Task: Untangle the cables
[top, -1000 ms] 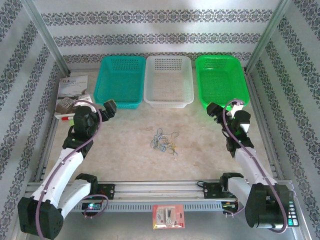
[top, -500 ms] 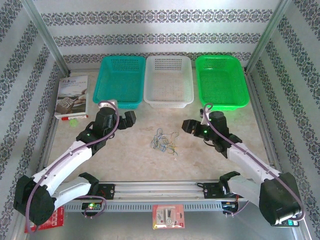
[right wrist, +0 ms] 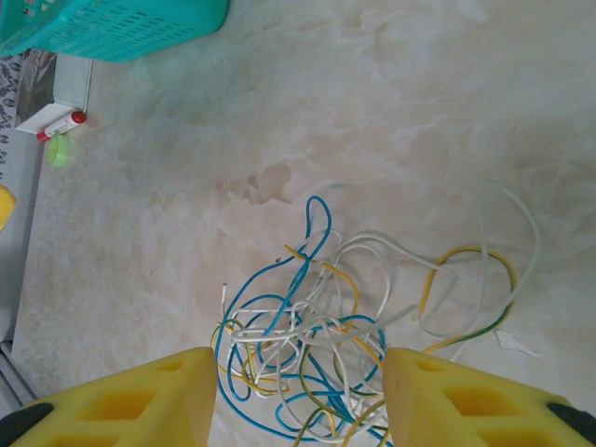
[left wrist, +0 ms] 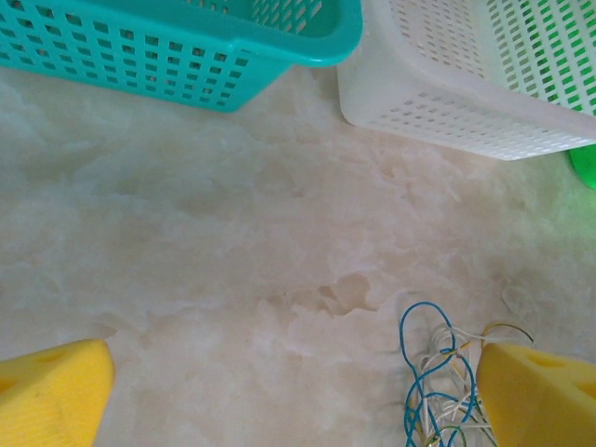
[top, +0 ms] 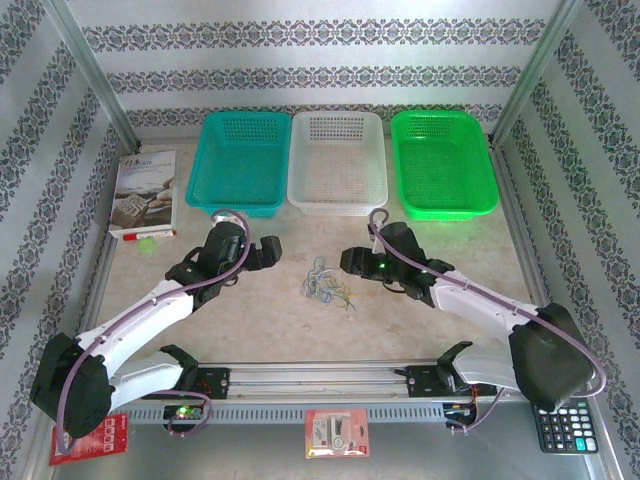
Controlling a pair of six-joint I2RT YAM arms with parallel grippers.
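The cables lie as one small tangle of thin white, blue and yellow wires on the pale table, mid-way between the arms. My left gripper hovers just left of the tangle, open. In the left wrist view its yellow fingers stand wide apart over bare table, and the cables lie beside the right finger. My right gripper sits just right of the tangle, open. In the right wrist view its gripper has the cables between and ahead of the two yellow fingers, with nothing gripped.
A teal basket, a white basket and a green basket line the back. A booklet and a red-capped marker lie at the far left. A calculator and a packet lie by the front rail.
Both arms have swung in from the sides and lowered toward the tangle, one from each side. The cables have not moved.
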